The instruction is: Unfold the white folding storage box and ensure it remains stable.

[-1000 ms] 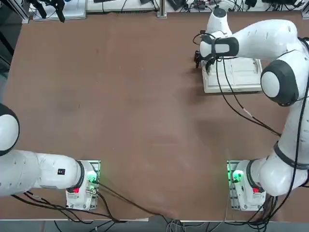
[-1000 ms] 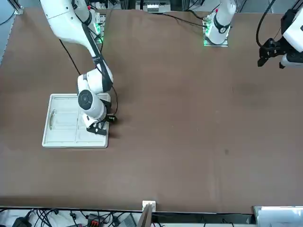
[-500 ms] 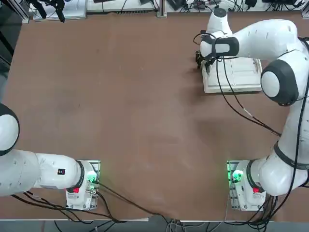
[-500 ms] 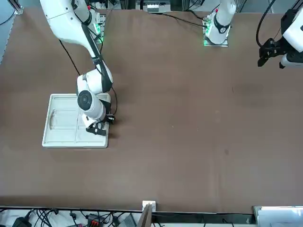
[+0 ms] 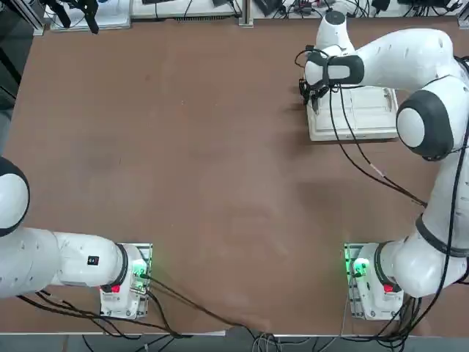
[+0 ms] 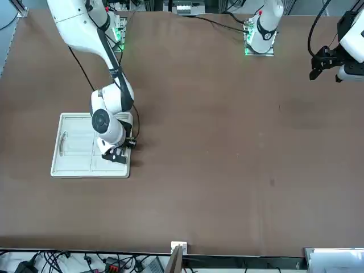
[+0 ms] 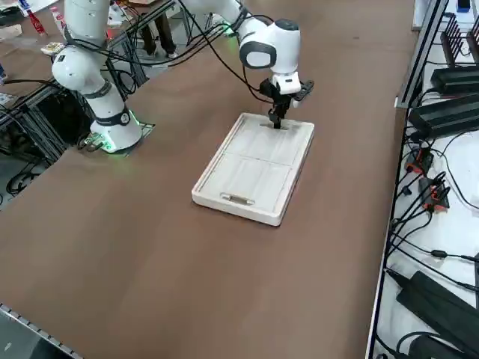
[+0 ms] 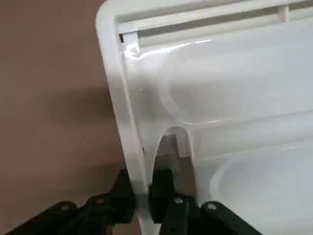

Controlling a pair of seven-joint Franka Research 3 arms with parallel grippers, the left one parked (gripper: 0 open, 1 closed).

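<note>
The white storage box (image 7: 254, 170) lies folded flat on the brown tabletop (image 5: 183, 183), toward the far side and on the robot's right. It is a low rectangular tray shape with a thick raised rim (image 7: 161, 224) and rounded corners, its folded panels (image 7: 251, 161) lying down inside that rim. An oval handle hole (image 7: 238, 200) shows at the end on the robot's right. The right arm (image 5: 432, 147) reaches out over the tabletop and bends in above the box, its black tool (image 8: 142, 190) pointing down at the opposite short end, the one on the robot's left. The tool is pinching the rim there: one finger is outside the box, the other inside at a second handle opening (image 8: 174, 147), with the white edge between them. In the wrist view the panel inside looks smooth and glossy, with a curved outline molded into it and a narrow rib (image 8: 283, 13) crossing a recess near the rim. Black cables (image 5: 352, 158) hang in loops along the arm.
</note>
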